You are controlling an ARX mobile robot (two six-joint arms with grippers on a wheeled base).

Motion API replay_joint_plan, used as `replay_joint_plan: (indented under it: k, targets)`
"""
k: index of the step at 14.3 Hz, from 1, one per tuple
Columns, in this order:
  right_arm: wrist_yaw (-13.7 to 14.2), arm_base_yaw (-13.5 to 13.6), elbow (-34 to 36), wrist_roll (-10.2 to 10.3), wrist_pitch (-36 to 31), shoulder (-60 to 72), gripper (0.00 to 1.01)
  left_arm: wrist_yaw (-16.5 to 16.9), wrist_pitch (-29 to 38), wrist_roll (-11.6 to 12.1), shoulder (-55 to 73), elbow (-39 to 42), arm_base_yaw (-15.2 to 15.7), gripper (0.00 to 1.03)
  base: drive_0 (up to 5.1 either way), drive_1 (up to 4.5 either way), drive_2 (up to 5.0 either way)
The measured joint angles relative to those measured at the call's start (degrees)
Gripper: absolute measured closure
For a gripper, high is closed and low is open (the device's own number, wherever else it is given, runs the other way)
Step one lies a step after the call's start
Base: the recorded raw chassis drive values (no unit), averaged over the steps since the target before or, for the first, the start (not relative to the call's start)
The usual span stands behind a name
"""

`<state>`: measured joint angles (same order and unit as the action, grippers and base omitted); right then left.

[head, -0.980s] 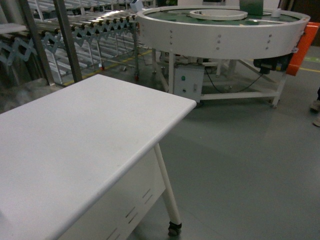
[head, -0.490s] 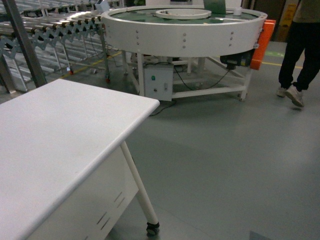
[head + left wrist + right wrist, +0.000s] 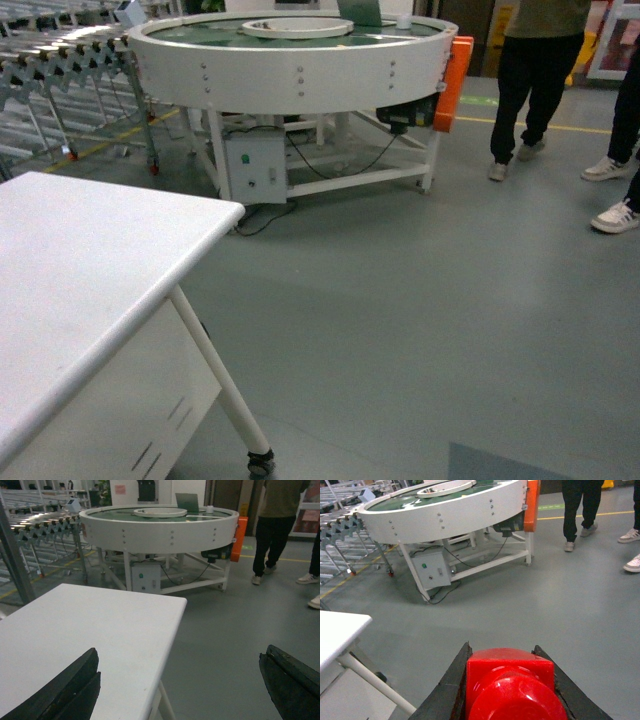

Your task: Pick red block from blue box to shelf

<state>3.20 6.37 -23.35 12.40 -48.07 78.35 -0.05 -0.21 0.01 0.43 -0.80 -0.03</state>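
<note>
- Scenery has slid leftward across the head view over the last second: the white counter (image 3: 90,290) now fills less of the lower left, the round conveyor table (image 3: 290,60) sits further left, and people's legs (image 3: 535,90) have come into sight on the right. My reading is that the base is turning to the right, away from the counter.
- Neither the blue box nor the shelf shows in any current view, so I judge this a carrying stage: pick done, placing not yet begun, with the shelf to be found.
- Right hand (image 3: 512,685) is clamped on the red block (image 3: 512,680); its two dark fingers (image 3: 445,690) press the block's left and right faces. The block is held off the ground, with grey floor (image 3: 530,605) beyond it.
- Left hand (image 3: 180,685) stands wide apart with nothing between its fingers, hovering over the near edge of the counter.
- Orientation of the block: its round stud faces back toward the wrist camera, so the stud axis runs along the hand's reach, the flat bottom pointing forward toward the floor and conveyor.
- Long axis is hard to name; the brick looks nearly cube-like, and its lower part is cut off by the frame.
</note>
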Motion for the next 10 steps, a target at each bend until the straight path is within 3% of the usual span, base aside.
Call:
replay_joint_plan:
  k: [10]
  targets:
    - [0.0, 0.0, 0.0, 0.0, 0.0, 0.0, 0.74, 0.0, 0.0, 0.0, 0.0, 0.0, 0.0, 0.05, -1.6, -1.57, -1.6]
